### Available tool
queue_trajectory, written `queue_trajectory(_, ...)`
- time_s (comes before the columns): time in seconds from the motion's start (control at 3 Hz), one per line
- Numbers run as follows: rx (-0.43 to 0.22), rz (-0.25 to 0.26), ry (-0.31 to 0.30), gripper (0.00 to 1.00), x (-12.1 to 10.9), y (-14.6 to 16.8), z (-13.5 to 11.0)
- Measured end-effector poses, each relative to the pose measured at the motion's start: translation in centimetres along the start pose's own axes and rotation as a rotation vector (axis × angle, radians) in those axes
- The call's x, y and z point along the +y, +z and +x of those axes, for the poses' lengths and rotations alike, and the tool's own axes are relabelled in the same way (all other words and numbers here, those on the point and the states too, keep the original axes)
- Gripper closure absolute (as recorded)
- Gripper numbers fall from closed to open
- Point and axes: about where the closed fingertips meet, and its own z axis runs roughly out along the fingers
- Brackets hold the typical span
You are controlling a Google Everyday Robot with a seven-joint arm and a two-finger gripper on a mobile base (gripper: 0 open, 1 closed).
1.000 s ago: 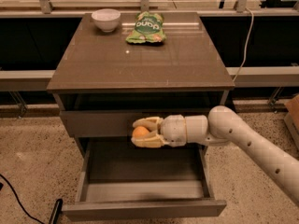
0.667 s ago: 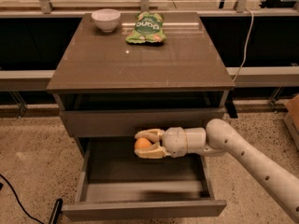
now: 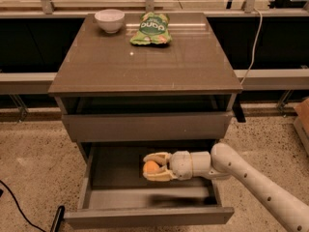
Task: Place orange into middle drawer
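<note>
My gripper (image 3: 146, 167) is hovering inside the open middle drawer (image 3: 149, 216), its jaws pinching the orange (image 3: 151, 166) from above and below. The orange is sitting between them, near the drawer's centre.

A white ceramic bowl (image 3: 109, 20) stood at 11 o'clock on the square brown tabletop (image 3: 145, 66); a crumpled green snack bag (image 3: 150, 29) lay at 12 o'clock. A black cable (image 3: 19, 209) crossed the floor (image 3: 34, 168) at 8 o'clock. The gripper (image 3: 150, 167) was at 6 o'clock, below the tabletop.
</note>
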Motion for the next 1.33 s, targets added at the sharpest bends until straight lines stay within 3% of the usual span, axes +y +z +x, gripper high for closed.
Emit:
queue_trajectory(0.33, 0.053, 0.041, 0.056, 1.0, -0.1, 0.1, 4.3)
queue_trajectory(0.67, 0.053, 0.041, 0.056, 1.0, -0.1, 0.1, 4.3)
queue_trajectory(1.0, 0.157, 0.082, 0.054, 1.0, -0.9, 0.6, 6.7)
queue_trajectory(1.33, 0.307, 0.129, 0.058, 1.0, -2.5, 0.3, 11.5)
